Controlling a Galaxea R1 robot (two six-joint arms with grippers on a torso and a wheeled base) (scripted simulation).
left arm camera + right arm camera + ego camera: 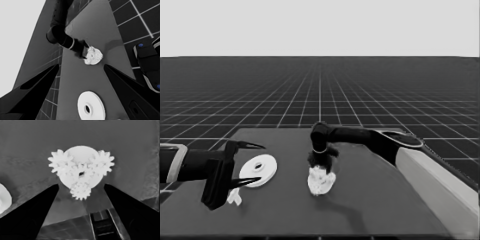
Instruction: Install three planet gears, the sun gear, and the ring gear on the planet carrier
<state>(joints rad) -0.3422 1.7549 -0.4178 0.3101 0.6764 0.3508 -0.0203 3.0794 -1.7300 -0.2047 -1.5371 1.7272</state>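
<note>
With four small gears (81, 173) seated on the smaller round part (81, 167) mid-counter, fingers spread, the right gripper (321, 159) hovers above — the larger round part (258, 170) waits beside the parked, spread left gripper (255, 164).

head: down across table (370, 200) | left wrist: along it, sideways, far | right wrist: close above smaller round part (81, 157)

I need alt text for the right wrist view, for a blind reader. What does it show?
Four small toothed gears sit meshed on the smaller round part on the dark table. The right gripper hangs above them, its two black fingers spread apart and empty.
</note>
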